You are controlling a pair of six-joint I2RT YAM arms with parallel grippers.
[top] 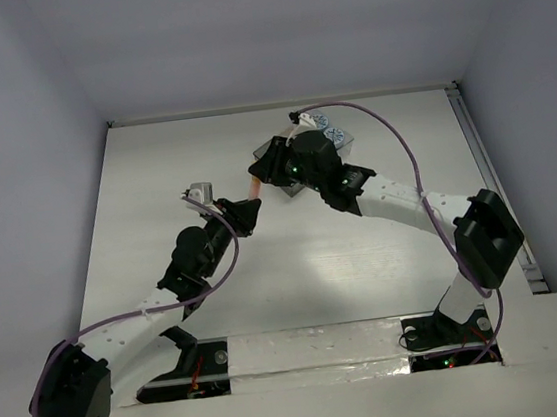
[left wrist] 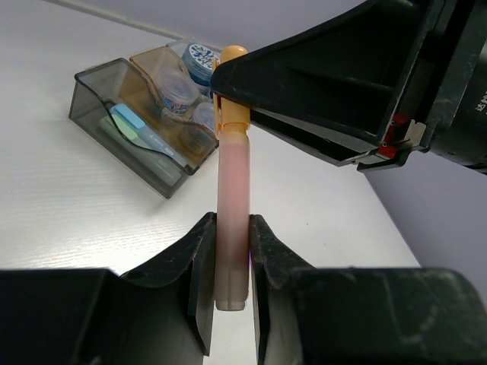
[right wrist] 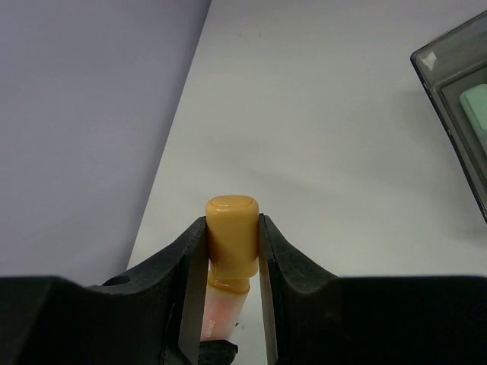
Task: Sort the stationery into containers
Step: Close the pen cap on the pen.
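Both my end effectors are clamped on one thing: a pink stick (left wrist: 232, 175) with an orange cap (right wrist: 232, 209), held in the air above the surface (left wrist: 68, 190). My left end effector (left wrist: 232, 228) pinches the pink barrel near its blunt end. My right end effector (right wrist: 232, 236) is closed on the cap, a finger against each side.

The stick's long axis runs straight from the left end effector to the right one and on toward the containers (left wrist: 91, 103). They lie just beyond the cap, so the right arm is the nearer one. Whichever end effector lets go, I judge the other carries the stick along that line.

The left wrist view shows the box contents. A light blue stick (left wrist: 129, 118) and a green one (left wrist: 114, 131) lie in the dark grey box, and patterned rolls (left wrist: 202, 55) sit past the tan box (left wrist: 152, 65). The right wrist view catches only a corner of the dark grey box. From above, my right arm covers most of the cluster.
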